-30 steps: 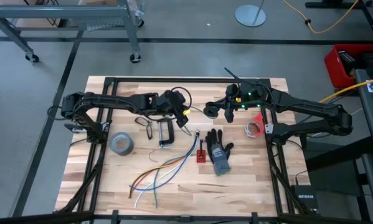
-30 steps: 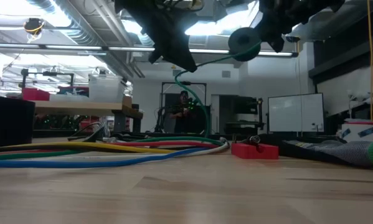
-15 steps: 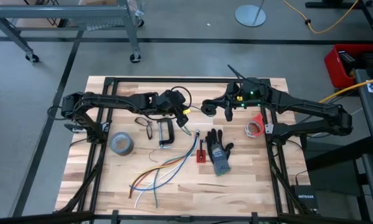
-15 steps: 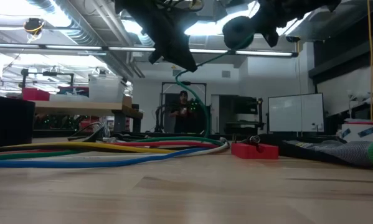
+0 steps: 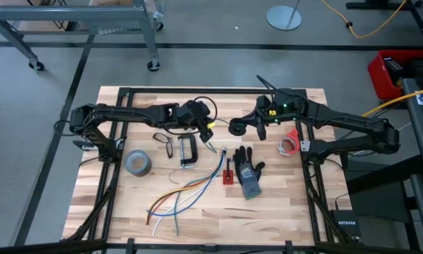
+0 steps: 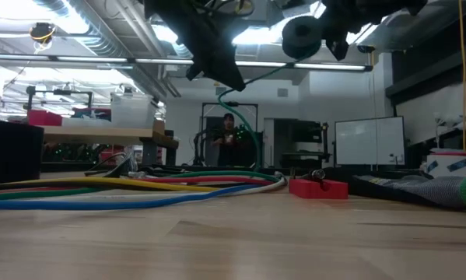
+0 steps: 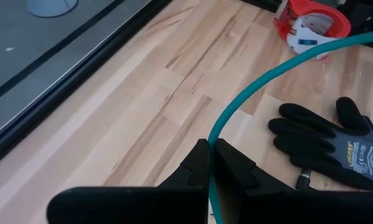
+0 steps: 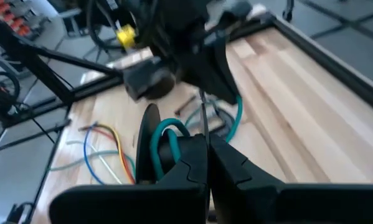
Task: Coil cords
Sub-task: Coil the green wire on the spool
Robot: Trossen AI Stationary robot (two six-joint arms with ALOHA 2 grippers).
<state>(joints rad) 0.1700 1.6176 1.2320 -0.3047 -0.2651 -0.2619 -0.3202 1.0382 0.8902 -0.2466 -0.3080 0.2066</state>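
While both arms are reaching toward the middle of the bench's far half, the cord (image 5: 236, 128) is hanging in the air between them, well above the wood. It is looking like a small black spool with teal cord looped on it, with a thin teal-green tail running out of it. In the low view the spool (image 6: 301, 36) is showing its round face toward the camera, and the tail is stretching sideways and slightly downward toward the other arm, so its long axis is running roughly parallel to the bench's far edge. The right gripper (image 5: 248, 125) is pinching the spool, its fingers (image 8: 192, 163) pressed together on it. The left gripper (image 5: 205, 127) is pinching the tail partway along, its fingers (image 7: 202, 168) closed narrowly on the teal strand (image 7: 248, 93). Below, nearer the bench's middle, a black glove (image 5: 248, 168) is lying flat, a grey tape roll (image 5: 138, 163) is sitting toward the left edge, a red tape dispenser (image 5: 290, 143) is resting toward the right edge, and loose coloured wires (image 5: 183, 194) are trailing toward the near edge.
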